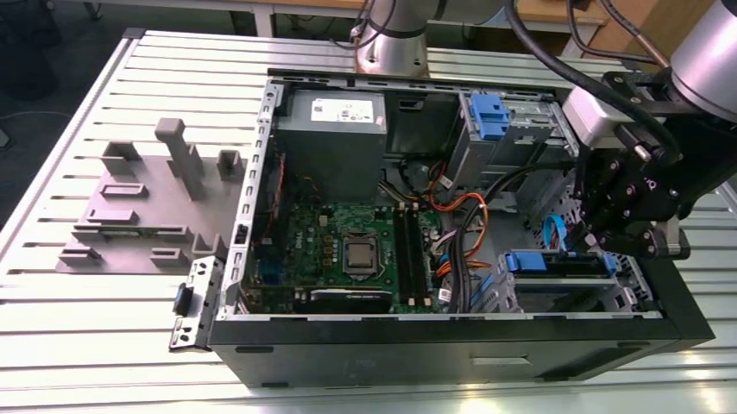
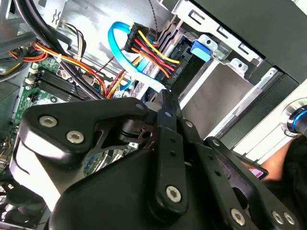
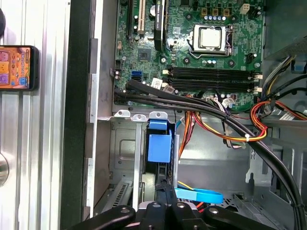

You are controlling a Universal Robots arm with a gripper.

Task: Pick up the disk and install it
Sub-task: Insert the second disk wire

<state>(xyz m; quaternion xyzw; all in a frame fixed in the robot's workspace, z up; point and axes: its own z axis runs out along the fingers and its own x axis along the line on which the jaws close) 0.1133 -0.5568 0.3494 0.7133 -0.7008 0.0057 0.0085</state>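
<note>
The disk (image 1: pixel 561 264) stands on edge in the lower drive bay of the open computer case (image 1: pixel 461 345), at the exterior view's right. Its blue frame shows along the top, and the blue tab end (image 3: pixel 158 146) shows in the first wrist view. My black gripper (image 1: pixel 601 244) hangs just above the disk's right end, inside the case. In both wrist views the fingers (image 3: pixel 163 188) come together into one narrow tip (image 2: pixel 165 103), shut, with nothing visible between them. Whether the tip touches the disk is hidden.
A light-blue flat cable (image 3: pixel 199 195) and bundles of coloured wires (image 2: pixel 148 50) run close by the gripper. The motherboard (image 1: pixel 351 250) lies in the middle of the case. A second cage with a blue tab (image 1: pixel 489 116) stands further back. Grey fixtures (image 1: pixel 138 207) and a phone (image 3: pixel 18 67) lie on the slatted table.
</note>
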